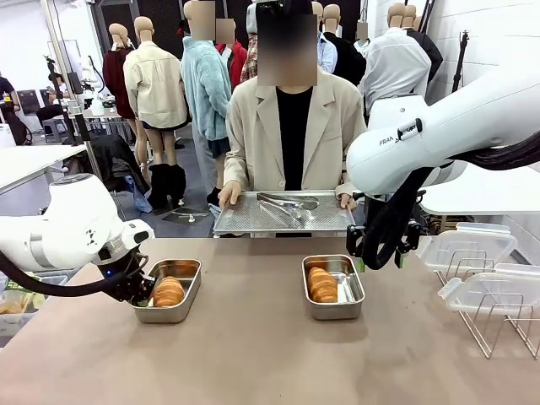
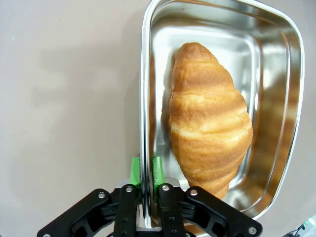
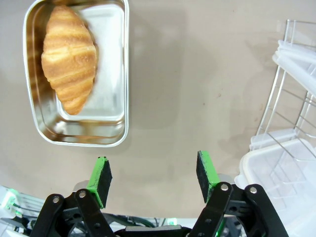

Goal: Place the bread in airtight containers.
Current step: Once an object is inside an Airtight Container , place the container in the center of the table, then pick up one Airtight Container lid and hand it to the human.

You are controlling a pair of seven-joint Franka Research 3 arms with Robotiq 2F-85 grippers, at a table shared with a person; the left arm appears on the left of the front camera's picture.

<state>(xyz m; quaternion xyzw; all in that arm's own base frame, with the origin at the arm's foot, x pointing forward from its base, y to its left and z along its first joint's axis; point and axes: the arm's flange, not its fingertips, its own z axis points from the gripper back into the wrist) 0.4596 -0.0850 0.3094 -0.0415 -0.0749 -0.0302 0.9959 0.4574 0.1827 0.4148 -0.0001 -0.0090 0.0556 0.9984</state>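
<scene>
Two shiny steel tins stand on the brown table, each with one golden ridged bread roll in it. In the left tin [image 1: 165, 315] [image 2: 269, 74] lies a roll [image 1: 168, 291] [image 2: 207, 123]. My left gripper [image 1: 141, 288] [image 2: 146, 173] is shut on that tin's left rim, one green pad [image 2: 135, 171] outside the wall and the other inside. The right tin [image 1: 336, 310] [image 3: 112, 59] holds its roll [image 1: 321, 284] [image 3: 69, 58]. My right gripper [image 1: 379, 260] [image 3: 154, 177] hangs open above bare table just right of that tin, nothing between its fingers.
Across the table a person holds a large perforated metal tray [image 1: 245, 221] with tongs [image 1: 287, 203] on it. Clear plastic lids [image 1: 471, 248] [image 3: 281, 173] rest on a wire rack [image 1: 489, 325] at the table's right side.
</scene>
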